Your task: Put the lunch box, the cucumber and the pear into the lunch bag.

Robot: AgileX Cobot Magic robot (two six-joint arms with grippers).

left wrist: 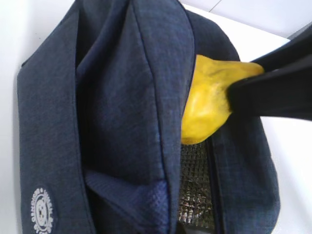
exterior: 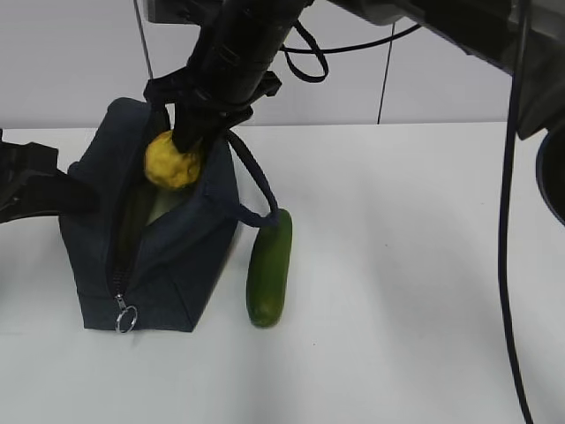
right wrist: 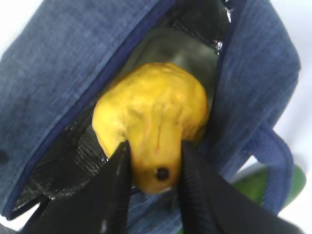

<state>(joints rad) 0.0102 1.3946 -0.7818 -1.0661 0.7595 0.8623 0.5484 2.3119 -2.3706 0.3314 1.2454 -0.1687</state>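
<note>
The navy lunch bag (exterior: 185,256) stands at the left with its zipper open. My right gripper (right wrist: 156,148) reaches across from above, shut on the neck of the yellow pear (exterior: 170,163), which hangs in the bag's mouth. A pale green surface, the lunch box (right wrist: 180,48), shows inside the bag under the pear (right wrist: 151,112). The cucumber (exterior: 269,269) lies on the table just right of the bag. My left gripper (exterior: 62,194) is at the bag's left side, shut on the fabric edge (left wrist: 112,97); its fingertips are hidden.
The bag's loop handle (exterior: 256,190) hangs over the cucumber's far end. A silver ring pull (exterior: 126,318) dangles at the bag's near end. A black cable (exterior: 508,221) hangs at the right. White table (exterior: 415,265) stretches right of the cucumber.
</note>
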